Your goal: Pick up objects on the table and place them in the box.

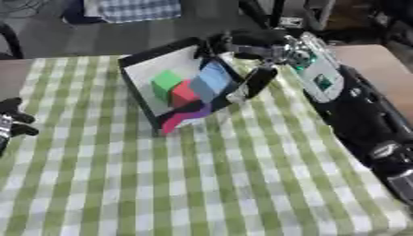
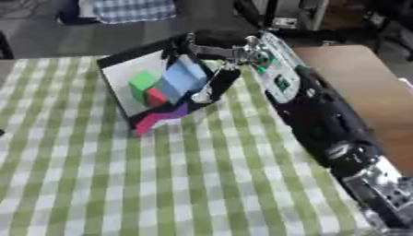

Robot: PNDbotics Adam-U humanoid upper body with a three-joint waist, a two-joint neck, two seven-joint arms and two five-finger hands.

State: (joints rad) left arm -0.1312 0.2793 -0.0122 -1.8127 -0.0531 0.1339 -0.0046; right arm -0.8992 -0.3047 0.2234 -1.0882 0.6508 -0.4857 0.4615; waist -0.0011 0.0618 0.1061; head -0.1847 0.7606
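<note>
Three blocks, green (image 1: 166, 81), red (image 1: 184, 93) and blue (image 1: 215, 77), are sitting inside the tilted box (image 1: 144, 73); the right hand (image 1: 256, 80) is curling over the box's far rim, while the left hand (image 1: 11, 123) is resting slack, well left of it.

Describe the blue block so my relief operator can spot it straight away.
Find the black-rimmed box standing tilted on the green checked tablecloth. Inside it sit a few coloured blocks; the blue block is the one nearest the right hand, on the box's right side. It is pale blue, beside the red block and green block.
</note>
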